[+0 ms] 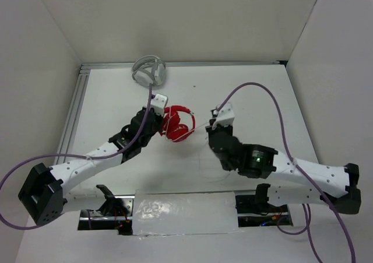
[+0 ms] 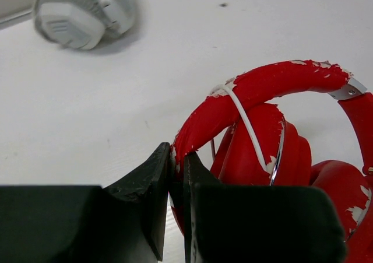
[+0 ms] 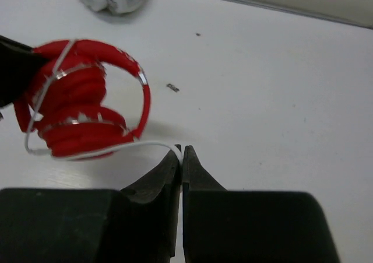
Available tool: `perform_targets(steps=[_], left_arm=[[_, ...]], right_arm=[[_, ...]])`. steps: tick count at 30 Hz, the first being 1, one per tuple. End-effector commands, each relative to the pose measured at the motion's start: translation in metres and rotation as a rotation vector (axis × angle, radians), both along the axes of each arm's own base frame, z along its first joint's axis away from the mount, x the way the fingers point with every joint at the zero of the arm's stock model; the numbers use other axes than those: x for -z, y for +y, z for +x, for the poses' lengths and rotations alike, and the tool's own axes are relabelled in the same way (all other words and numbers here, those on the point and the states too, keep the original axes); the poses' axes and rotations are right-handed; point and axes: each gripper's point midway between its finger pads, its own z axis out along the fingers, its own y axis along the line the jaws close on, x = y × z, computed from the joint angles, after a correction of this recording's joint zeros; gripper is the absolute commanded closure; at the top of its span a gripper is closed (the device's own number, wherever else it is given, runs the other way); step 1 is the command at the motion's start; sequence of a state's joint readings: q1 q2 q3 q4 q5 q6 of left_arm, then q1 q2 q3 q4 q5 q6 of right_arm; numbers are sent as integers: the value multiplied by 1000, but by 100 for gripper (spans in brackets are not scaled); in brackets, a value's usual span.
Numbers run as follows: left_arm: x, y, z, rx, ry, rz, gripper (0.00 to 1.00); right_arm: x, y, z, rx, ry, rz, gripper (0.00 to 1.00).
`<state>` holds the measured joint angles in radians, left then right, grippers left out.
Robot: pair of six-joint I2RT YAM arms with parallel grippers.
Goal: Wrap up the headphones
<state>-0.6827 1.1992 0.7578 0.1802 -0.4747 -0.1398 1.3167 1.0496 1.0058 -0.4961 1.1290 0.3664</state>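
While the white-grey headphones (image 1: 150,70) sit at the far edge of the table (image 1: 250,82), the red headphones (image 1: 178,125) are nearer the arm bases and slightly to their right, folded up between the two grippers. The red pair hangs well clear of the table.

Almost straight below the white-grey headphones in the overhead view, the left gripper (image 1: 159,125) meets the red pair from the left. Seen from its own wrist, its fingers (image 2: 145,187) are clamped on the lower end of the red headband (image 2: 280,82), with only that strip of red between them. Just right of the fingertips the ear cups are tucked under the headband. The white cable (image 2: 247,129) crosses over the headband once and runs down across a cup.

Further right, the cable leaves the red pair high over the table and reaches the right gripper (image 1: 208,127), which stands near the cups without touching them. From its wrist view, those fingers (image 3: 157,181) are closed almost flat together, pinching the cable at their tips.
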Motion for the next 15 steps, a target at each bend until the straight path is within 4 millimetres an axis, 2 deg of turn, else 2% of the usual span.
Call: perform_targets(steps=[1,2,5,7,10,14,15], left_arm=[[-34,-41,-18,168,-117,-29,100],[-25,-43,-25,187,-94,5,100],[-11,-64,-46,297,-58,52,100],[-6,-82,-64,396,-43,53,100],[1,-95,-81,464,-34,57,100],[6,-97,-91,484,-33,95,100],[7,-96,-91,477,-29,105,100]], right_arm=[[-53,7,24,-196,-117,193,92],[-58,13,23,-278,-124,219,90],[-71,-4,45,-237,-155,194,81],[-73,-11,57,-214,-163,172,78],[-68,-14,80,-175,-155,111,76],[-63,-4,95,-231,-142,130,72],[-66,4,94,-274,-149,146,69]])
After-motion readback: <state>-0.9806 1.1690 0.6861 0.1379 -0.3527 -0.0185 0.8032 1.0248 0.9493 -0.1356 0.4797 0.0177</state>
